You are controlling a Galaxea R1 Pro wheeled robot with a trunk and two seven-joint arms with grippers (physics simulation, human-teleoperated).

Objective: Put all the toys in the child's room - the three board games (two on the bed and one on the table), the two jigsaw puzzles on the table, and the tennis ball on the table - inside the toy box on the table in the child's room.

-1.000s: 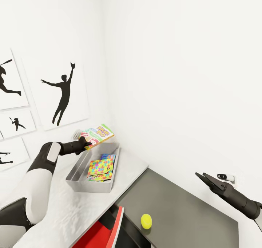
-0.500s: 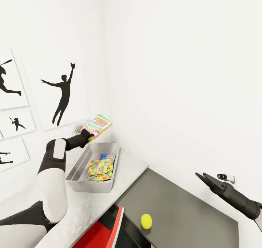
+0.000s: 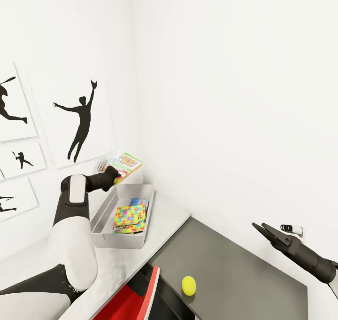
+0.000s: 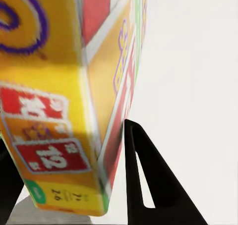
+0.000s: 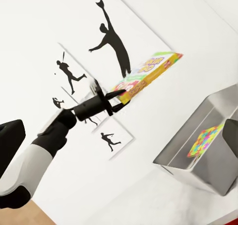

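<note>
My left gripper [image 3: 113, 177] is shut on one short edge of the green, yellow and red Skip-Bo board game [image 3: 125, 164], holding it in the air over the far end of the toy box [image 3: 104, 216]. The left wrist view shows the board game [image 4: 64, 111] clamped between dark fingers [image 4: 148, 185]. The grey toy box stands on the white table [image 3: 166, 212] and holds a multicoloured jigsaw puzzle [image 3: 130, 216] lying over a blue printed piece [image 3: 140, 202]. The tennis ball [image 3: 188, 285] rests on the lower dark cabinet. My right gripper [image 3: 258, 226] hangs open and empty at the right.
The dark grey cabinet [image 3: 234, 273] adjoins the table's near right side. A red chair back [image 3: 136, 303] sits below the table edge. White walls meet in the corner behind the bin, with silhouette posters [image 3: 82, 122] on the left wall.
My left arm has risen and drawn back toward the wall, lifting the Skip-Bo box slightly and levelling it. The right arm, ball and bin have not moved.
</note>
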